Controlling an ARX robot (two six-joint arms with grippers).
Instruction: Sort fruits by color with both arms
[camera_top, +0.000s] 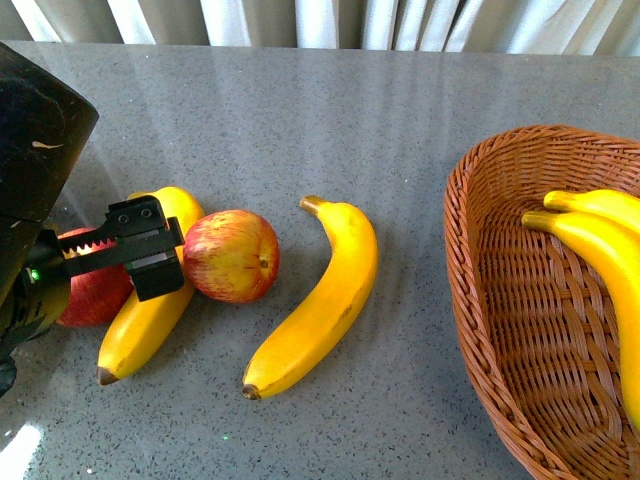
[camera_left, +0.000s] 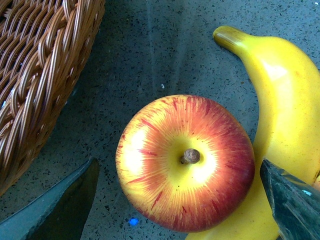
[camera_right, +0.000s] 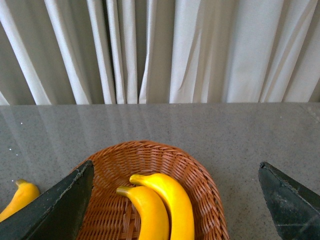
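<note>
The black fingers (camera_left: 65, 207) of the left gripper (camera_left: 178, 162) stood wide apart, one on each side of a round red apple with yellow streaks (camera_left: 185, 162), and neither touched it. That apple sat on the speckled grey table (camera_left: 150, 60) with its brown stem pointing straight up at the wrist camera; being round, it had no long axis. A long glossy yellow banana (camera_left: 280, 100) lay against one side of it, close by one finger, and a brown woven wicker basket (camera_left: 40, 75) stood near on the other side. In the front view this seemed to be the apple half hidden behind the bulky black left arm (camera_top: 35, 130), and the banana's long axis ran from its brown tip near the robot away and slightly rightward, with a second streaked red apple (camera_top: 232, 256) touching its other side. The step in hand looked like the approach to grasp: the next move called for a descent and a squeeze on the apple alone, clear of the banana. A second loose yellow banana (camera_top: 320, 300) lay apart, stem far, tip near. The right gripper (camera_right: 175, 165), jaws likewise wide apart and empty, hung over another wicker basket (camera_right: 107, 162) holding two yellow bananas (camera_right: 170, 200).
</note>
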